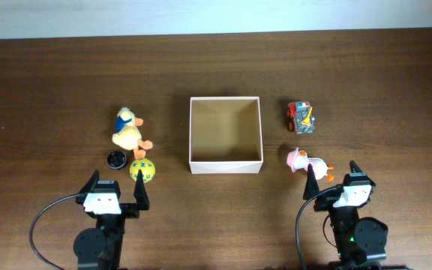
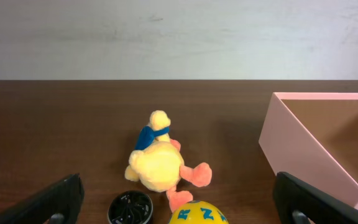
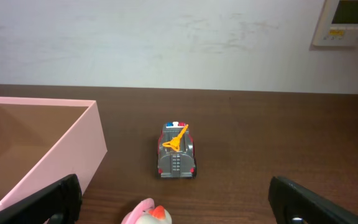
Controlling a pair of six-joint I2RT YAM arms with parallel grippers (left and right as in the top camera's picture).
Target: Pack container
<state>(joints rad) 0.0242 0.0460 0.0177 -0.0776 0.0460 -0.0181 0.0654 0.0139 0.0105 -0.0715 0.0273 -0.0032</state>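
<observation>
Start of the packing job, by the look of it: the container [image 1: 226, 161] is empty, tan floor bare, and nothing is loaded yet. It sits at the centre of the surface [image 1: 216, 67], between the two arms and a bit farther out than both.

Left gripper [image 1: 116, 196] hangs at the near left, jaws spread wide, holding nothing. Right gripper [image 1: 332, 180] at the near right is the same: jaws wide apart and empty.

Count:
- 1 container
- 1 yellow plush duck [image 1: 127, 133] with blue scarf, left of the container
- 1 yellow ball [image 1: 142, 171] with blue letters, just near-side of the duck's feet, touching or almost
- 1 small black round lid-like piece [image 1: 115, 159], just left of the ball; can't tell exactly what it is
- 1 toy fire truck [image 1: 301, 117], right of the container, toward the far side
- 1 small pink-and-white duck figure [image 1: 306, 163], near-side of the truck, just in front of the right gripper

So 5 loose items, 3 on the left and 2 on the right.

Next move, my guess: either arm picks its closest item. Right arm needs only a short reach forward and down onto the pink duck; left arm has the ball nearest. The ball may roll if nudged, so centre the jaws on it before closing.
</observation>
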